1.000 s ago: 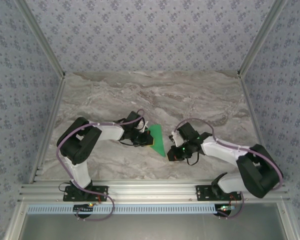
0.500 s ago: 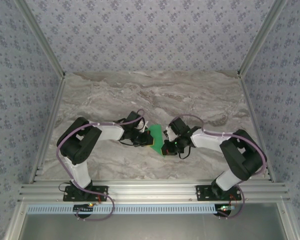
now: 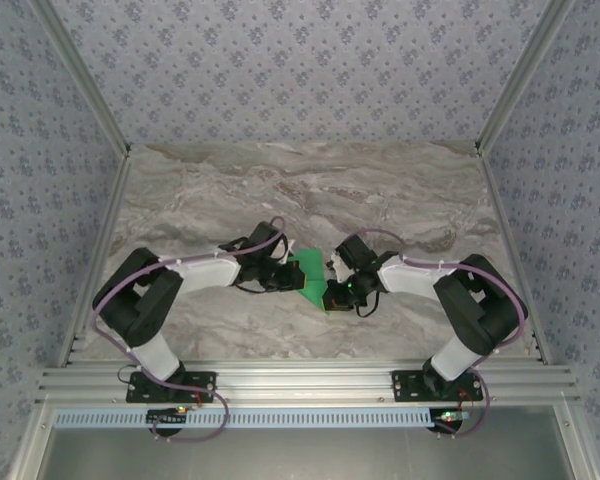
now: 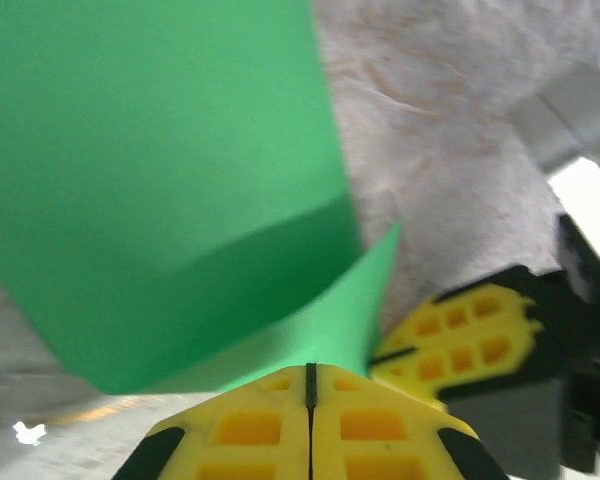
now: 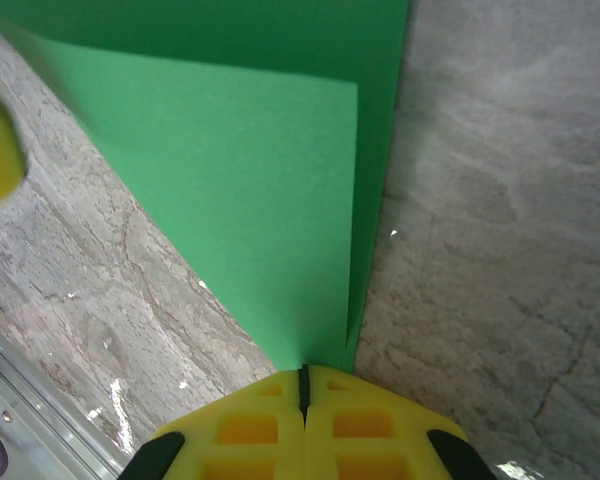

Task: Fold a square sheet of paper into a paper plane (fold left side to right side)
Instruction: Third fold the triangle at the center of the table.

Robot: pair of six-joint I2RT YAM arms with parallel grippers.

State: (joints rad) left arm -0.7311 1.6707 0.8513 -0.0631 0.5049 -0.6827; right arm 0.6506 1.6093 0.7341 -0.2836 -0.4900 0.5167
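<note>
Green paper sheet sits near the middle of the marble table, in its near half, held between the two arms. It is folded into a narrower shape that tapers toward the near edge, one layer lying over another. The left gripper meets it from the left and the right gripper from the right, both low over the tabletop and close to each other. In the left wrist view the yellow fingers are pressed together with only a thin seam between them. A flap of the green paper runs into that seam, so this gripper pinches the sheet. The paper bows upward with a soft crease across it. One yellow finger of the other gripper shows just beside. In the right wrist view the fingers are closed in the same way, nipping the pointed near corner of the sheet, whose upper layer stops short of the darker layer's right edge
</note>
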